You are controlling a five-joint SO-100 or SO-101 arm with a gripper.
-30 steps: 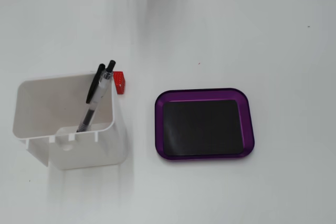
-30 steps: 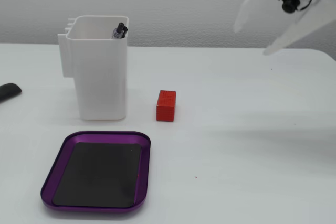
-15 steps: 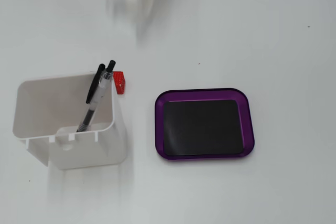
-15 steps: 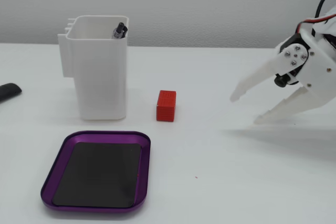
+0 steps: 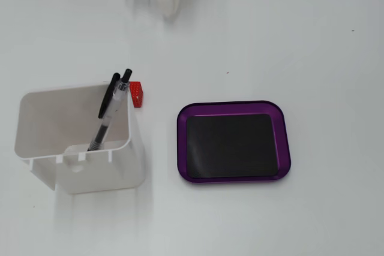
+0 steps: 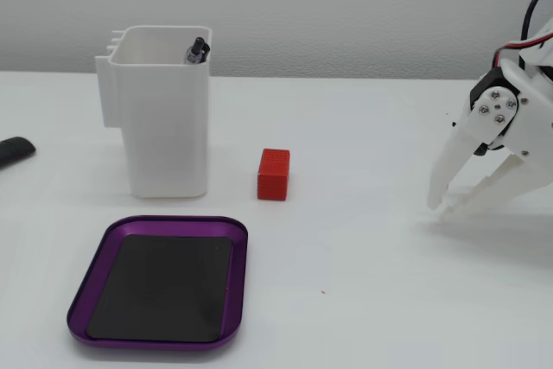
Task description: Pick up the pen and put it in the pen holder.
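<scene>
Inside the white pen holder (image 5: 75, 142), at about nine o'clock in a fixed view looking down, we see the pen (image 5: 110, 110) standing tilted, its dark cap end leaning over the holder's wall toward one o'clock. In another fixed view from the side, we find only the pen's top (image 6: 198, 49) peeking above the rim of the holder (image 6: 160, 118), which stands upright at ten o'clock.

Just beside the holder sits a small red block (image 6: 274, 174), apart from it in the side view; from above we see it (image 5: 137, 94) partly hidden behind the holder's upper corner. A purple tray (image 5: 282, 142) with a black inset lies flat, near the holder but not touching; in the side view it (image 6: 95, 278) rests at seven o'clock.

At three o'clock in the side view, the white gripper (image 6: 448, 210) points down at the table with its jaws nearly closed and nothing between them, well apart from everything else.
</scene>
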